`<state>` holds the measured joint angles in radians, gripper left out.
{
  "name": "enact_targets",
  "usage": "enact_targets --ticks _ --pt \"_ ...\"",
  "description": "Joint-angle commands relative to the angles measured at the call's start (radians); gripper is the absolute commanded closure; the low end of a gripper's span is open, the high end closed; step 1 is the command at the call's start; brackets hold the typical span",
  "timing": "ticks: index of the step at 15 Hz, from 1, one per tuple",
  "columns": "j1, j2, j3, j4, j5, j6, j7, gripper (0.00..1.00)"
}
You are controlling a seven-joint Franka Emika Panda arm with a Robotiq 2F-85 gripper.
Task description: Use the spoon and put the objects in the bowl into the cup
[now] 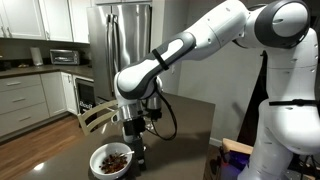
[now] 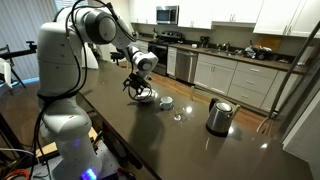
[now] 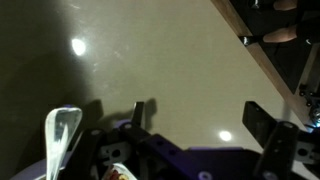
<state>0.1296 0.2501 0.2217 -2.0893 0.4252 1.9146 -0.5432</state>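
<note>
The wide white bowl point(image 1: 112, 161) sits on the dark table and holds a heap of small brown and reddish objects point(image 1: 113, 157). It also shows in an exterior view point(image 2: 146, 98), under the arm. My gripper point(image 1: 136, 150) hangs low beside the bowl's rim. In the wrist view the gripper point(image 3: 200, 118) is open, with only bare table between its fingers. The silver spoon point(image 3: 62, 135) shows at the left of the wrist view, outside the fingers. The small white cup point(image 2: 166, 102) stands just past the bowl.
A small clear glass point(image 2: 178, 116) and a steel kettle point(image 2: 219, 116) stand further along the table. A wooden chair point(image 1: 92, 117) stands behind the table near the bowl. Kitchen counters line the far wall point(image 2: 240, 60).
</note>
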Motion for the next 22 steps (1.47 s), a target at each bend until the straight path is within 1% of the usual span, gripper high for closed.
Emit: enact_targets --ticks 1,4,8,11,17,22 --pt "0.016 -0.013 0.005 -0.057 -0.049 0.104 0.001 0.0" --pt "0.029 -0.019 0.006 -0.084 -0.116 0.148 0.021 0.0" --pt "0.032 -0.029 0.0 -0.094 -0.215 0.146 0.059 0.0" --pt "0.033 -0.038 -0.003 -0.098 -0.263 0.155 0.088 0.0" --pt "0.028 -0.062 -0.015 -0.102 -0.31 0.175 0.134 0.0" --pt "0.028 -0.078 -0.035 -0.112 -0.346 0.221 0.195 0.0"
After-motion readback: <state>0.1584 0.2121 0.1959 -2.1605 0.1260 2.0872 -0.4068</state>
